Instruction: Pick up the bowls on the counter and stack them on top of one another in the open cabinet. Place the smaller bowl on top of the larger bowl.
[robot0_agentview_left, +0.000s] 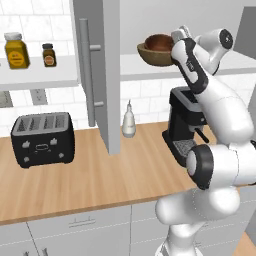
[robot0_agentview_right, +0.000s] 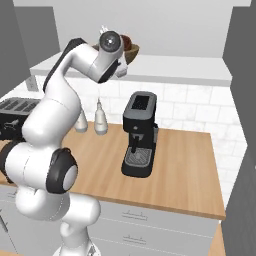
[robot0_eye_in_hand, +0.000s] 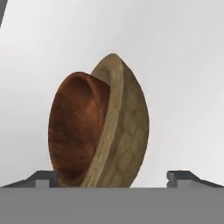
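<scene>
Your pincer (robot0_eye_in_hand: 113, 177) stood spread around the small dark reddish-brown bowl (robot0_eye_in_hand: 76, 131), nested in the wide tan wooden bowl (robot0_eye_in_hand: 124, 131); next, withdraw straight back.

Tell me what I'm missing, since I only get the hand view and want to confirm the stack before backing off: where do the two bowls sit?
Observer: On the white shelf of the open cabinet, above the coffee machine. The small dark bowl sits inside the tan wooden bowl.
Operator: Are the bowls level? Mine look tipped on edge.
Observer: They sit upright in the left base view; your camera is rolled.
Operator: Is anything left on the counter near the arm?
Observer: A white bottle stands on the counter left of the coffee machine, and a black toaster further left.
Operator: Are the fingers off the bowls?
Observer: Yes, both tips stand wide, apart from the bowls.
</scene>
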